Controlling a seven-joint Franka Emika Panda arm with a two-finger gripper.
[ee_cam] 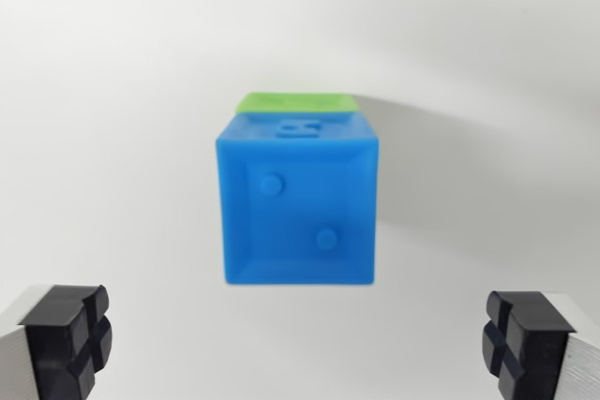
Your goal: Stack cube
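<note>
While the end effector (300, 344) hangs released and empty, the blue cube (298, 203) sits centred ahead between its pads, green cube (295, 102) just behind.

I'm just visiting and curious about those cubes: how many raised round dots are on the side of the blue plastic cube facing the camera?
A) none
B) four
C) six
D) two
D: the facing side of the blue plastic cube shows two raised round dots, one toward the upper left and one toward the lower right, with a green block peeking out behind it.
</note>
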